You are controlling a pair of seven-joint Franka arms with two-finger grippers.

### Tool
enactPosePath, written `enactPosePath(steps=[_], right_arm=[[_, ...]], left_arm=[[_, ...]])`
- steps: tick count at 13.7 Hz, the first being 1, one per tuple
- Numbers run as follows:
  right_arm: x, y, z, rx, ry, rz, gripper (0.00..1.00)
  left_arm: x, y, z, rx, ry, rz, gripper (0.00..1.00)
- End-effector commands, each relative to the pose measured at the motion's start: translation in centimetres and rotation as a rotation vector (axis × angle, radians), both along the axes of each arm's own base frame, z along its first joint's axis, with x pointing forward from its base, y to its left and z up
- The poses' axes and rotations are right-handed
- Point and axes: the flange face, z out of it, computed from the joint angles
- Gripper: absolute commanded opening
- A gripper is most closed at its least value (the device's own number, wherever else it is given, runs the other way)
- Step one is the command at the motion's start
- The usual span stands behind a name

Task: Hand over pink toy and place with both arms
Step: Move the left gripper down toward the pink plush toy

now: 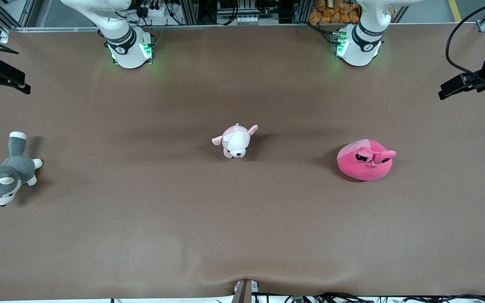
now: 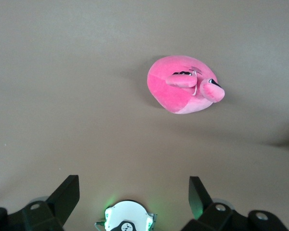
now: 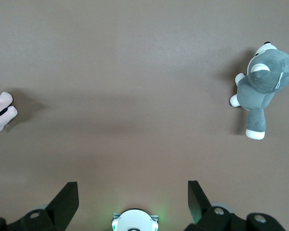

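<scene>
- Nothing's grabbed yet; both arms hang high and wait, so the table stays clear for the first reach.
- Landmark: the pale puppy plush, mid-table.
- pink toy sits flat on the brown table, well apart from the puppy toward the left arm's end, so the left arm probably goes first.
- left gripper: jaws spread wide, empty, up above the toy.
- right gripper: also wide, empty, between puppy and grey husky.

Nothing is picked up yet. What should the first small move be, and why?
Probably bring the left gripper down over the pink toy: it lies untouched at the left arm's end of the table, and that gripper's jaws are open and empty. The right gripper waits, open too.
</scene>
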Motion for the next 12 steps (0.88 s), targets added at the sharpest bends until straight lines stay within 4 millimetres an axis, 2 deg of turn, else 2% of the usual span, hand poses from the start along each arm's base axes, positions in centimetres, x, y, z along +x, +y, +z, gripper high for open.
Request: enactPosePath(steps=[1, 2, 3, 5, 7, 8, 9, 12], right_arm=[[0.3, 0.0, 0.4, -0.009, 0.010, 0.008, 1.00], [0.3, 0.0, 1.3, -0.006, -0.010, 0.007, 1.00], [0.2, 0.0, 0.3, 0.005, 0.013, 0.002, 1.00], [0.2, 0.5, 1.1, -0.005, 0.002, 0.012, 1.00], [0.5, 0.1, 0.1, 0.000, 0.006, 0.009, 1.00], [0.3, 0.4, 1.2, -0.008, -0.007, 0.010, 1.00], [0.3, 0.5, 0.2, 0.007, 0.010, 0.012, 1.00], [0.5, 0.6, 0.9, 0.005, -0.005, 0.017, 1.00]], left_arm=[[0.7, -0.5, -0.4, 0.021, -0.008, 0.102, 1.00], [0.9, -1.0, -0.8, 0.032, -0.006, 0.179, 1.00], [1.0, -1.6, -1.0, 0.041, -0.008, 0.250, 1.00], [1.1, -2.3, -1.2, 0.051, -0.011, 0.328, 1.00], [1.4, -3.5, -1.6, 0.061, -0.029, 0.414, 1.00], [1.5, -4.0, -1.9, 0.066, -0.036, 0.465, 1.00], [1.6, -4.9, -2.4, 0.068, -0.057, 0.517, 1.00], [1.4, -7.2, -2.5, 0.074, -0.087, 0.651, 1.00]])
